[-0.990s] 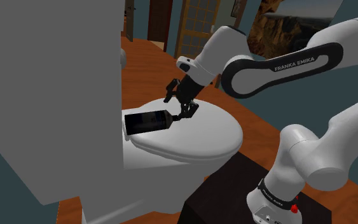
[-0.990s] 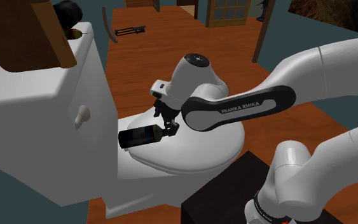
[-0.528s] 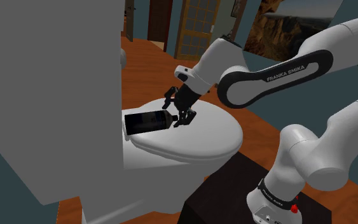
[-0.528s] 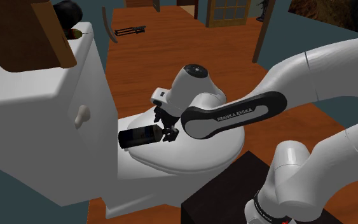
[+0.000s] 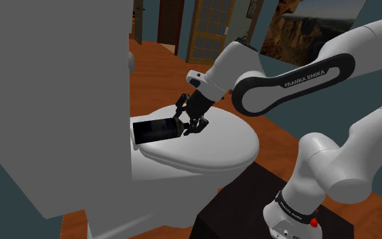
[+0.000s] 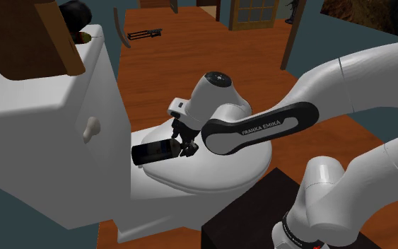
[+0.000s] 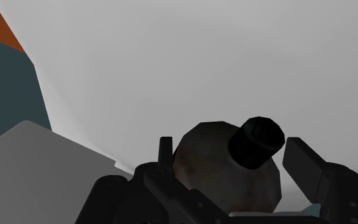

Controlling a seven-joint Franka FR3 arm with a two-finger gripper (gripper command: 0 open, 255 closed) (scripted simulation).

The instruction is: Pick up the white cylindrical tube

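The tube is drawn dark, almost black, not white. This dark cylindrical tube [image 5: 155, 130] [image 6: 155, 151] lies on its side on the white toilet lid [image 5: 220, 146] [image 6: 225, 168], its base toward the tank. My gripper [image 5: 188, 125] [image 6: 184, 147] reaches down at the tube's capped end. In the wrist view the tube's rounded shoulder and black cap [image 7: 255, 141] sit between the two fingers of the gripper [image 7: 229, 147], which is shut on the tube's neck end. The tube still rests on the lid.
The white tank [image 5: 47, 102] [image 6: 34, 141] rises right behind the tube, with a flush handle [image 6: 90, 129] on its side. A brown wooden object stands on the tank. The dark stand [image 5: 243, 204] sits just in front of the toilet. Orange wooden floor [image 6: 183, 64] lies around.
The hand shifted a little toward the tube's cap end, then the fingers closed in on it. The tube has not moved.
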